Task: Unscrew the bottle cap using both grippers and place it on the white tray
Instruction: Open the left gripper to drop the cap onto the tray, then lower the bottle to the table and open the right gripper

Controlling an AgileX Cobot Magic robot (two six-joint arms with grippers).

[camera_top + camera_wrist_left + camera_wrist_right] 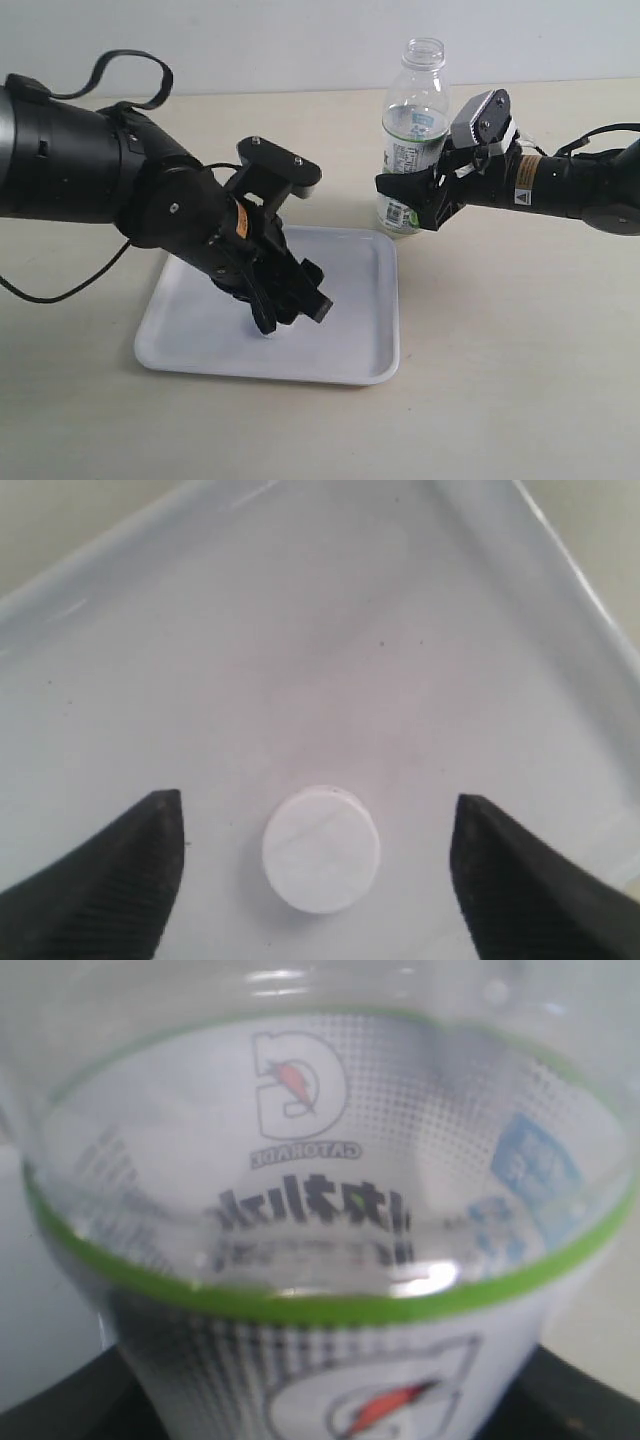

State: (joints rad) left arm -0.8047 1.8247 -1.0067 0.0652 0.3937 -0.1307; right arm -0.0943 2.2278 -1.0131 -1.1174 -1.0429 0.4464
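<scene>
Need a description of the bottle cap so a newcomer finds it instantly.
Start at the white tray, left of the open-necked bottle in the exterior view. The left gripper hangs over it, jaws spread, and the bottle cap lies flat on the tray between its fingers, touching neither. It is the only loose item there: a small white disc.

The bottle cap (321, 848) is white, the white tray (365, 340) glossy, the bottle (413, 110) clear with a white label bearing a green band, grey dots, a light-blue patch and dark lettering; the left tool (293, 317) and right tool (412, 202) are black, the desk (510, 390) beige.
</scene>
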